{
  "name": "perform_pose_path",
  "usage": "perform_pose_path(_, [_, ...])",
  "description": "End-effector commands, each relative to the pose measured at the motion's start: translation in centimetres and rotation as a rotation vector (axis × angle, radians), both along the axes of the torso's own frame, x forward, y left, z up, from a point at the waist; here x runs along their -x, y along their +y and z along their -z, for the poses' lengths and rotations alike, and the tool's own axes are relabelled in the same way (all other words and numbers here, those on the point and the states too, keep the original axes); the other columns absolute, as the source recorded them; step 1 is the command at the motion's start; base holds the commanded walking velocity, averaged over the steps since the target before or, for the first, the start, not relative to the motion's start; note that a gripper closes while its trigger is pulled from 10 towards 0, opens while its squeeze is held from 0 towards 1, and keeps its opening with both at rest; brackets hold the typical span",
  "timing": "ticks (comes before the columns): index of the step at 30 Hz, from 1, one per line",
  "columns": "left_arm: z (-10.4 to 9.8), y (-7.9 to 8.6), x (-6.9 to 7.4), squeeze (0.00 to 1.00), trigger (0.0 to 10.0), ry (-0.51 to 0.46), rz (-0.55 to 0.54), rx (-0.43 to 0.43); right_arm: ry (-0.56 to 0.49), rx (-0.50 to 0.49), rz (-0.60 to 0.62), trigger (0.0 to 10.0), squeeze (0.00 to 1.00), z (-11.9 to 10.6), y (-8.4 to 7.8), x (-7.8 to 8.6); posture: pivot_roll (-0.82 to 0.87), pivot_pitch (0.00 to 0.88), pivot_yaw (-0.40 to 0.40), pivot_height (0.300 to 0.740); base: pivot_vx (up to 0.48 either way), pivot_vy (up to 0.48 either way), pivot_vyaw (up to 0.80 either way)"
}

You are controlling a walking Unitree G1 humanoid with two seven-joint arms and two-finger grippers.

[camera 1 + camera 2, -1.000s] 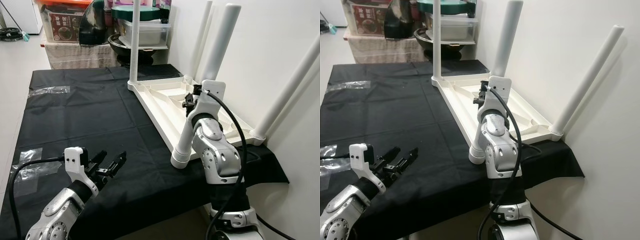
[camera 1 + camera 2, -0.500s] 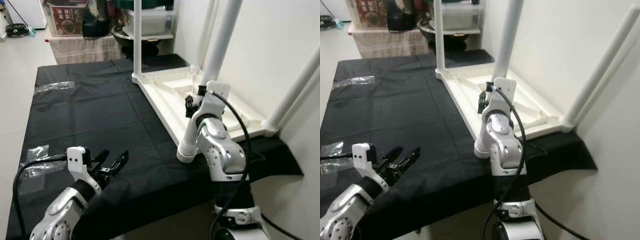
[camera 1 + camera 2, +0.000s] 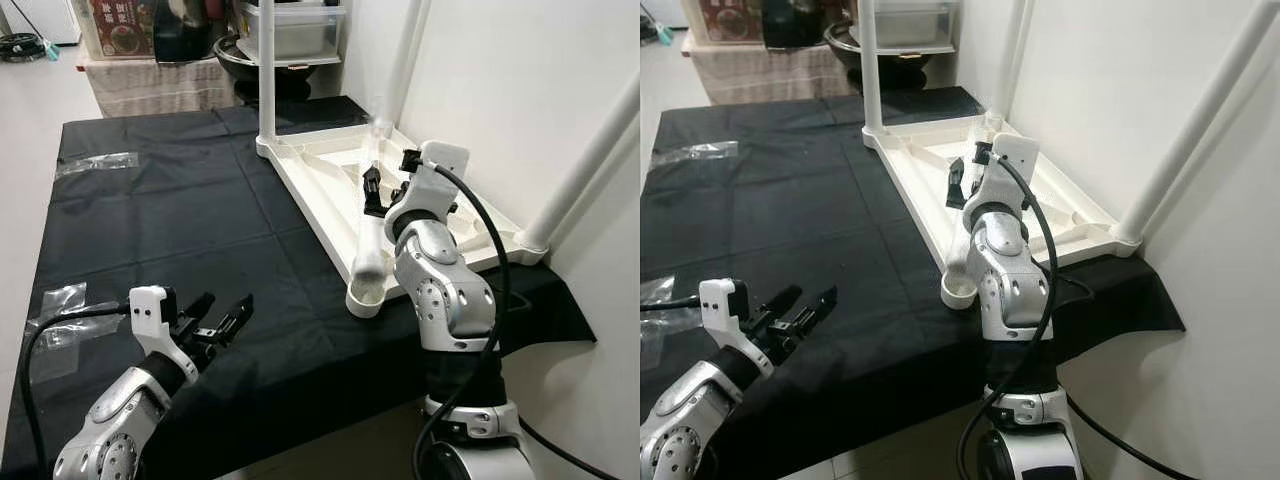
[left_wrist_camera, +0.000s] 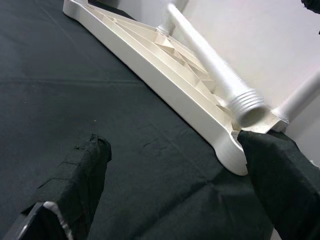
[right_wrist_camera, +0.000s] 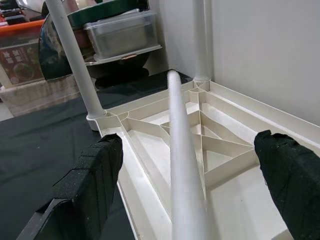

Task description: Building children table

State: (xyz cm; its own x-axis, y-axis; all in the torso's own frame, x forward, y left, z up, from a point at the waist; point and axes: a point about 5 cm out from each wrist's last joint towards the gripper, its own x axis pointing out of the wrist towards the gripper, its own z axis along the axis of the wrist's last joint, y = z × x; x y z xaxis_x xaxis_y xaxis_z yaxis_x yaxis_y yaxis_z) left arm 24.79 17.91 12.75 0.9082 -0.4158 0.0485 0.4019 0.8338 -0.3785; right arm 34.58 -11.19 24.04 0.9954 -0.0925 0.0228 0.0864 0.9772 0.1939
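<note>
Here loose leg (image 4: 220,82) threaded end; right gripper (image 3: 388,187) spread.

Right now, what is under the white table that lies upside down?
Under the table is a black cloth, spread over the surface that holds it. A loose leg lies on top, tilted. What is under the cloth cannot be seen.
</note>
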Motion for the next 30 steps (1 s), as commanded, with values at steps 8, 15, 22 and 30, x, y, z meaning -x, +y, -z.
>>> perform_pose_path(8, [0.0, 0.6, -0.4, 0.00, 10.0, -0.003, -0.051, -0.044, 0.052, 0.002, -0.036, 10.0, 0.00, 0.5, -0.4, -0.4, 0.03, 0.000, -0.103, 0.740, 0.000, 0.000, 0.00])
perform_pose_path(15, [-0.4, 1.2, -0.8, 0.00, 10.0, -0.029, -0.116, -0.050, 0.247, 0.007, -0.060, 10.0, 0.00, 3.1, -0.9, -0.8, 0.03, 0.000, -0.098, 0.740, 0.000, 0.000, 0.00])
perform_pose_path(22, [-1.0, 1.8, -1.5, 0.00, 10.0, -0.049, -0.180, -0.041, 0.266, 0.035, -0.046, 10.0, 0.00, 4.0, -2.0, -0.9, 0.03, 0.000, -0.089, 0.740, 0.000, 0.000, 0.00])
perform_pose_path(30, [-1.7, 1.8, -1.9, 0.00, 10.0, -0.078, -0.201, -0.043, 0.144, 0.074, -0.155, 10.0, 0.00, 2.4, -1.2, -0.7, 0.03, 0.000, -0.079, 0.740, 0.000, 0.000, 0.00])
